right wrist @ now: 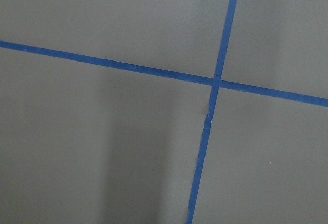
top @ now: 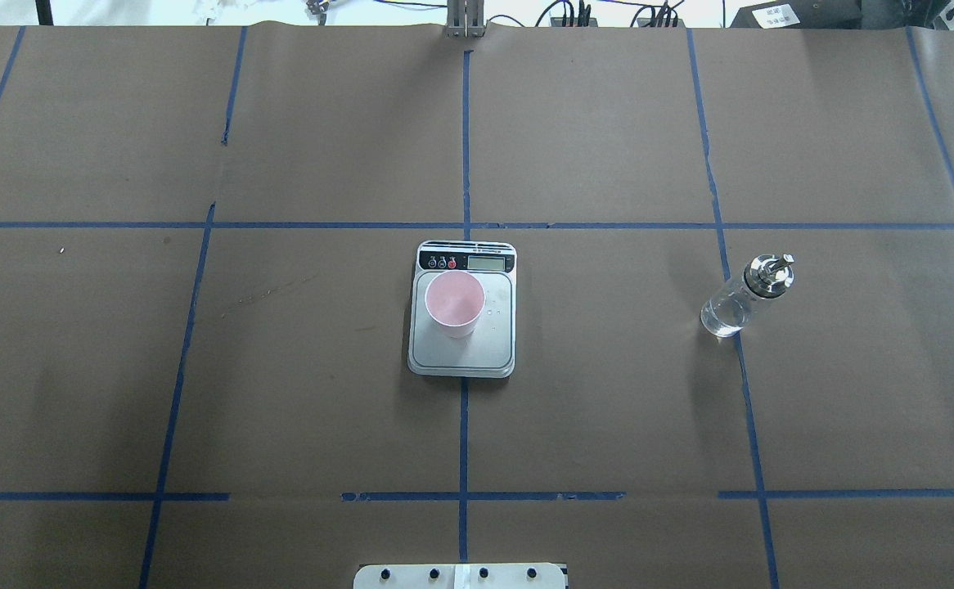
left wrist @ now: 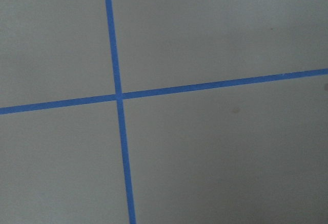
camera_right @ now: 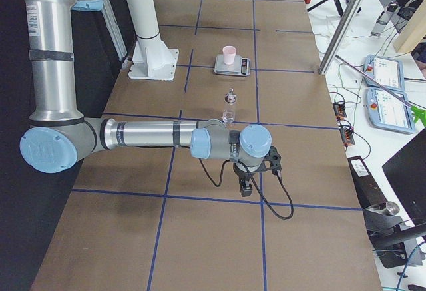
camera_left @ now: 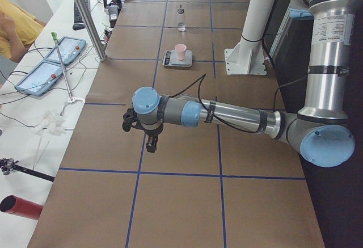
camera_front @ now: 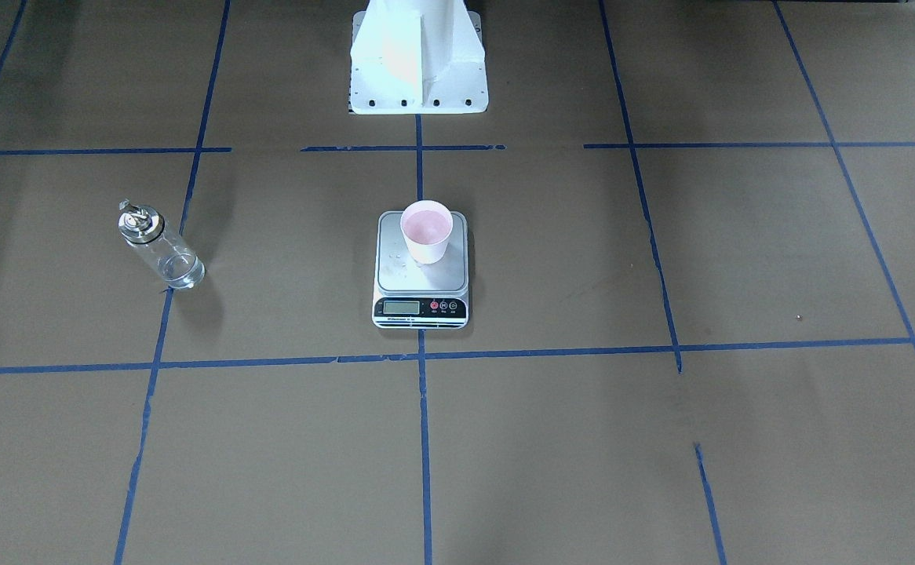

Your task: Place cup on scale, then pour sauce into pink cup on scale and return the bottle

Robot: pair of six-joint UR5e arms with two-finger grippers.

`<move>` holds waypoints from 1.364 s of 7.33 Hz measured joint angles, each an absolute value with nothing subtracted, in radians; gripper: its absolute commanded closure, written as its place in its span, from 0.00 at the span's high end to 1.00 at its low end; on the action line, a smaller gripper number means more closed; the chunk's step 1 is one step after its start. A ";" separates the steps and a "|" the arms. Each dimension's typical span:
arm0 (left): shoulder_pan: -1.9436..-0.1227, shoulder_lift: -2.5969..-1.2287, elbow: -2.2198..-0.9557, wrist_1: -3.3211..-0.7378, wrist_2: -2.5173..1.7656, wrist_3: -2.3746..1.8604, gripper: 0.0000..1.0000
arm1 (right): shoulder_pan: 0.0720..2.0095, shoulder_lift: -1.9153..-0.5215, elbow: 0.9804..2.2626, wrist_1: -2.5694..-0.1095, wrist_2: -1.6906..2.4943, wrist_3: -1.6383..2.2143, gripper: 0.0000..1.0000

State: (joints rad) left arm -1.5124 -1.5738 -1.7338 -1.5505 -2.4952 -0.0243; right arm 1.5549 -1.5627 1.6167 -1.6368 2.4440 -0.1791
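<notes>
Cup: you see the pale pink cup [top: 454,303] standing upright on the scale [top: 462,353], near the middle of the platform.
Scale: it sits at the middle of the table [top: 608,393], over a blue tape line [top: 463,446], its display end away from the robot's base [camera_front: 418,78].
Bottle: the clear bottle [top: 744,296] stands upright on the robot's right side, well apart from the scale, its silver cap on and its foot on a tape line.
Left gripper: the left gripper [camera_left: 152,144] hangs over bare table near the table's end, far from the scale; you cannot tell from this side view whether it is released or clenched.
Right gripper: the right gripper [camera_right: 245,186] hangs over the opposite end, with the bottle between it and the scale; its state likewise cannot be told.
Wrist cameras: both show you only brown table and crossing tape.
</notes>
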 measured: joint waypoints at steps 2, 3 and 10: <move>-1.516 -1.572 -1.740 -1.549 -2.467 -0.023 1.00 | 1.555 -1.561 1.630 -1.637 2.387 -0.183 1.00; -1.515 -1.571 -1.738 -1.546 -2.418 -0.022 1.00 | 1.555 -1.568 1.645 -1.638 2.358 -0.185 1.00; -1.516 -1.562 -1.717 -1.545 -2.284 -0.021 1.00 | 1.543 -1.572 1.680 -1.642 2.361 -0.176 1.00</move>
